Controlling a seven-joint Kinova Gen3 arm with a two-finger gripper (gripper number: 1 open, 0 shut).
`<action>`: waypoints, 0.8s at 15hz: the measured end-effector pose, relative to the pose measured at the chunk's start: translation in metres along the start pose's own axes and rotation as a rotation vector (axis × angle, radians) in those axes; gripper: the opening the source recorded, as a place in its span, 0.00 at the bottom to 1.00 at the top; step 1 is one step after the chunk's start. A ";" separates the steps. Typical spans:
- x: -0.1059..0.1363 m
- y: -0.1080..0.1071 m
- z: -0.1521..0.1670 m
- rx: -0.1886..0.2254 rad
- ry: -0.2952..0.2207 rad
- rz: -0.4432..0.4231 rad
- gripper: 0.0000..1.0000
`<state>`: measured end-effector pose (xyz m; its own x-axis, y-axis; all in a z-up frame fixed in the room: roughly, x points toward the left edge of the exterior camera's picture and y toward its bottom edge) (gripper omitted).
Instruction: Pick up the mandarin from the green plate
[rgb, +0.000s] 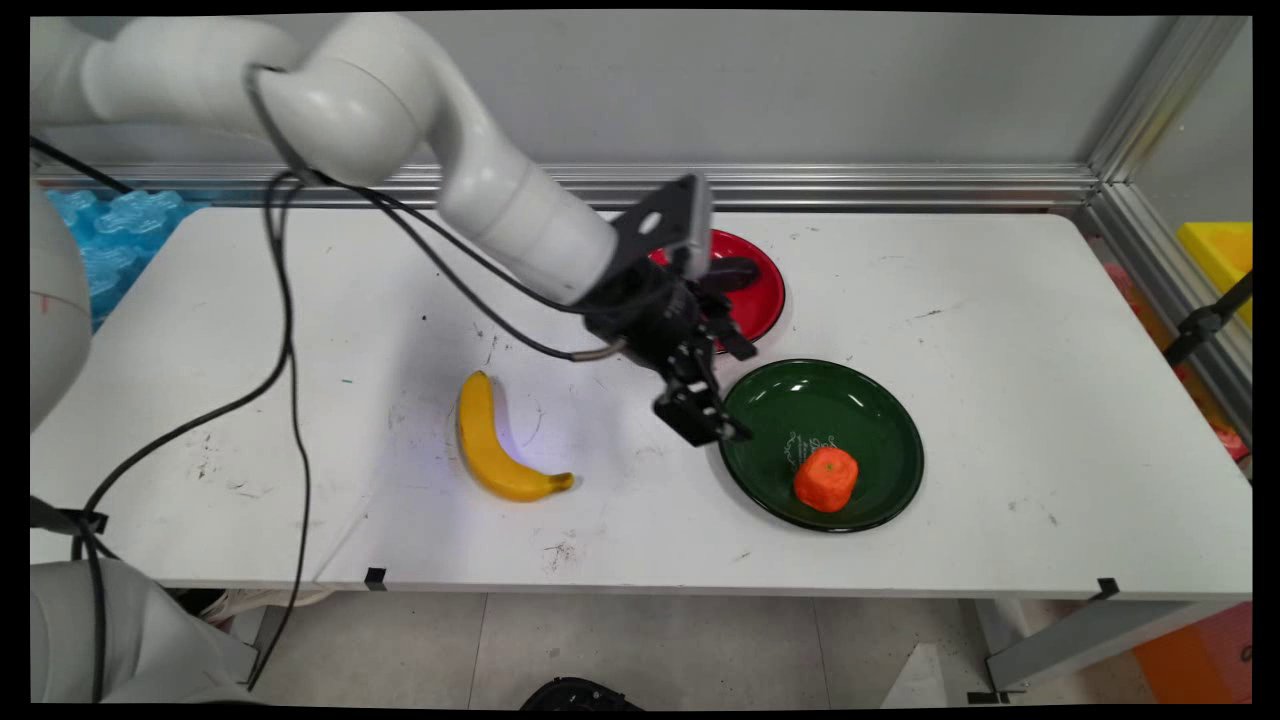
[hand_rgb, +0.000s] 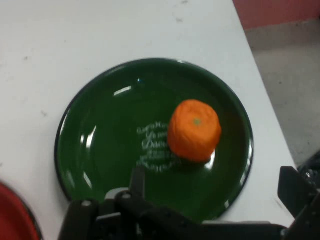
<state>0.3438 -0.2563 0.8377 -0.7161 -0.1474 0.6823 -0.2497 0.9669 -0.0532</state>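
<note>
My gripper (rgb: 733, 392) hangs open well above the left rim of a dark green plate (rgb: 880, 405), with nothing between its fingers. An orange fruit (rgb: 826, 478) sits on that plate toward its near side, a short way right of and nearer than the gripper. In the hand view the orange (hand_rgb: 194, 130) lies right of the middle of the green plate (hand_rgb: 100, 130), ahead of the gripper (hand_rgb: 215, 192), whose fingers (hand_rgb: 137, 181) stand wide apart.
A red plate (rgb: 765, 290) lies behind the gripper, partly hidden by the hand; its edge (hand_rgb: 12, 215) shows in the hand view. A yellow banana (rgb: 490, 440) lies on the table (rgb: 1000, 330) to the left. Black cables hang at the left.
</note>
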 end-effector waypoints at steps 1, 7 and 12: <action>0.003 -0.001 0.010 0.001 0.001 0.004 1.00; 0.014 -0.008 0.060 0.005 -0.006 0.024 1.00; 0.017 -0.013 0.090 0.000 -0.016 0.045 1.00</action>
<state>0.2759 -0.2898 0.7848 -0.7367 -0.1073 0.6677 -0.2171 0.9726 -0.0833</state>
